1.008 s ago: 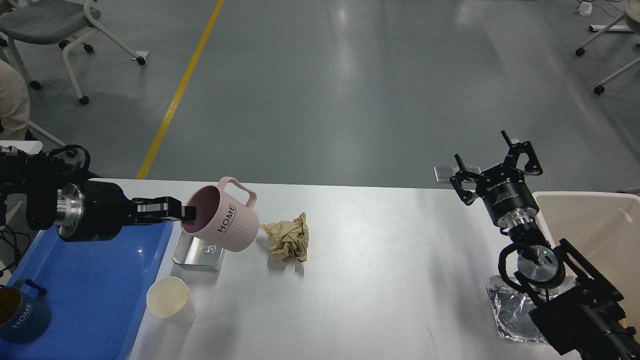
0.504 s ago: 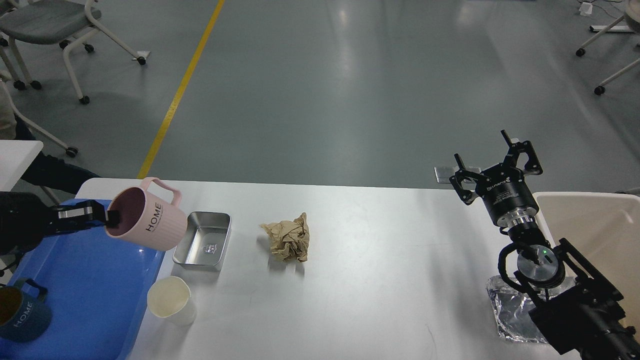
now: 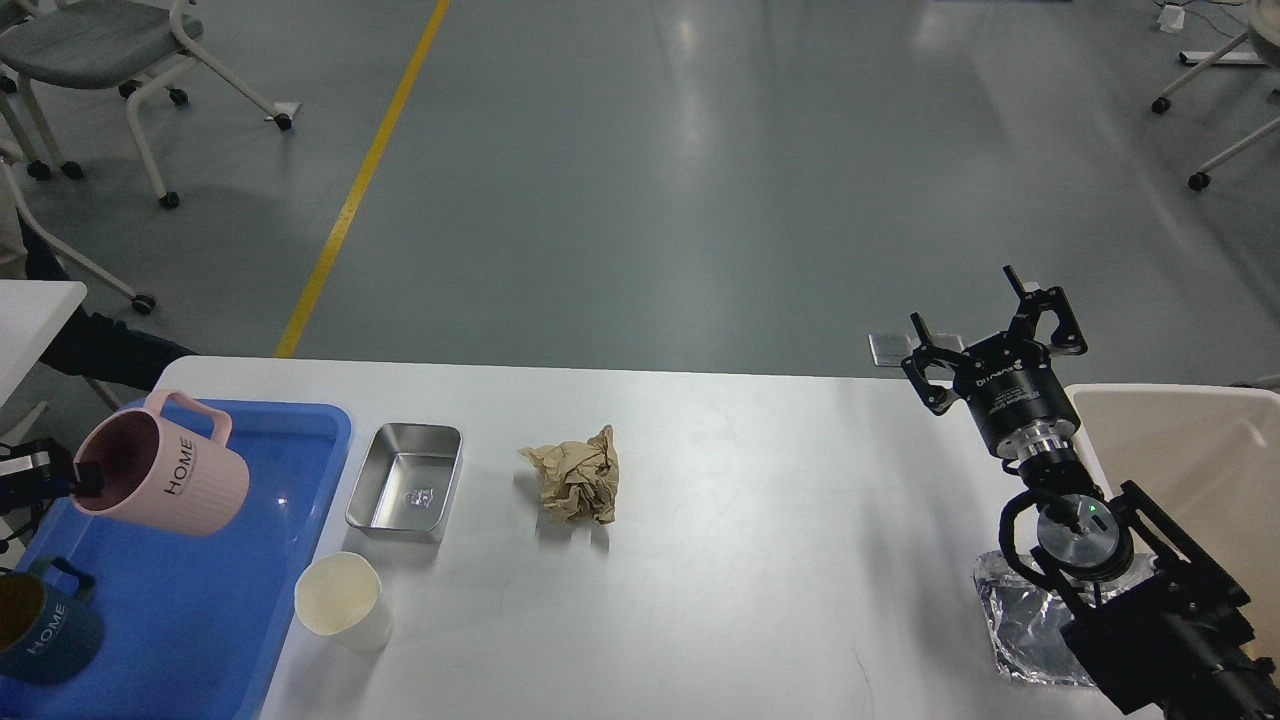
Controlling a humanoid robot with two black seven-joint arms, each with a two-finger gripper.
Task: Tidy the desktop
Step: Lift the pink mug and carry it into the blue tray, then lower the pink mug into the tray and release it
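Head view shows the left gripper (image 3: pixel 78 482) at the table's (image 3: pixel 760 520) left edge, jaws pinching the rim of a pink mug (image 3: pixel 160 480) held tilted above the blue tray (image 3: pixel 210 590), handle up and mouth facing left. A dark blue mug (image 3: pixel 42 625) sits at the tray's near-left corner, so the open tray floor straight below is the likely set-down spot. The right gripper (image 3: pixel 990 335) hangs by the far-right corner, jaws spread, well apart from the crumpled paper (image 3: pixel 575 485) mid-table
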